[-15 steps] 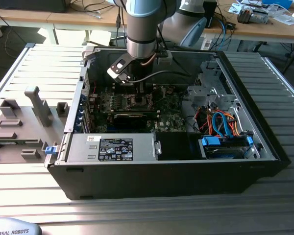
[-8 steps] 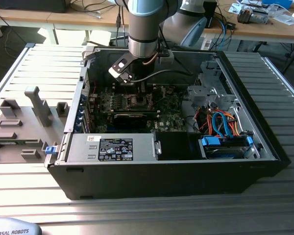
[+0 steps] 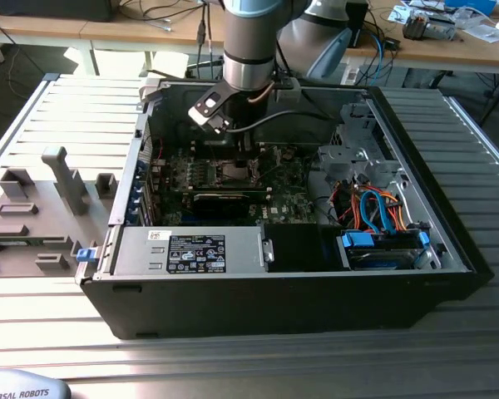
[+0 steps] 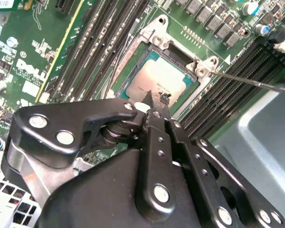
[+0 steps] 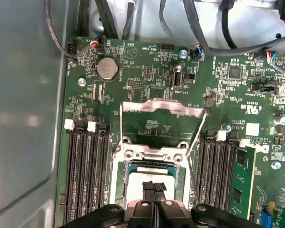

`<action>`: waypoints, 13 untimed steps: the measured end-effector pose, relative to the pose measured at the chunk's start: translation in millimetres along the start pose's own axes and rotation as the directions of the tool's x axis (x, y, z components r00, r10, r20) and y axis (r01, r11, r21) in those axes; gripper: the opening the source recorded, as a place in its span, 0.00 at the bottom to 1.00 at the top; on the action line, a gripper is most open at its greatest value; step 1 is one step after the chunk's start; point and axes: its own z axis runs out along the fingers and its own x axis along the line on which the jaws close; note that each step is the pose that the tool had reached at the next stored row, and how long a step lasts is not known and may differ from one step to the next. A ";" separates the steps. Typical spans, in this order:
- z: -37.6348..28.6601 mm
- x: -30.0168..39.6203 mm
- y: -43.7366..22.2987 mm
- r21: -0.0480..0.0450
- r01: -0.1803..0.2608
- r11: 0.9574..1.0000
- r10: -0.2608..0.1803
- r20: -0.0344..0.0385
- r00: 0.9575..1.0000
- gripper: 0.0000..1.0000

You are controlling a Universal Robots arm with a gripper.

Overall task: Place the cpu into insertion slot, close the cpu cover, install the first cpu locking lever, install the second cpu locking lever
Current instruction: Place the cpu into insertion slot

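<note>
Gripper (image 5: 154,186) pinched shut, holding nothing, tips just over cpu (image 4: 156,78) (looks seated in socket (image 5: 118,167)). cpu cover (image 5: 161,110) stands open. Cover step in hand; I'd judge it needs tips behind that frame.

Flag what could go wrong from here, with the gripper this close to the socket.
The gripper, tips shut, hangs right over the cpu lying in its socket; whether they touch is unclear. A sideways drag might scratch or displace the chip. The cpu cover stands open behind the socket; lowering it onto a displaced chip could jam. A thin locking lever juts free beside the socket and might snag the gripper.
</note>
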 end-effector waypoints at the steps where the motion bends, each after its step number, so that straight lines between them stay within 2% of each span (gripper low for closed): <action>1: -0.9 -0.1 0.8 0.001 0.000 1.000 0.000 0.000 1.000 0.11; 4: -8.9 -0.3 1.4 0.001 0.000 1.000 0.000 0.000 1.000 0.11; 5: -14.3 -0.4 1.5 0.001 0.000 1.000 0.000 0.000 1.000 0.11; 7: -20.0 -0.5 1.5 0.001 0.000 1.000 0.000 0.000 1.000 0.11; 9: -30.6 -0.7 1.4 0.001 0.000 1.000 0.000 0.000 1.000 0.11; 11: -38.3 -0.8 1.4 0.001 0.000 1.000 0.000 0.000 1.000 0.11; 13: -41.9 -0.9 1.3 0.001 0.000 1.000 0.000 0.000 1.000 0.11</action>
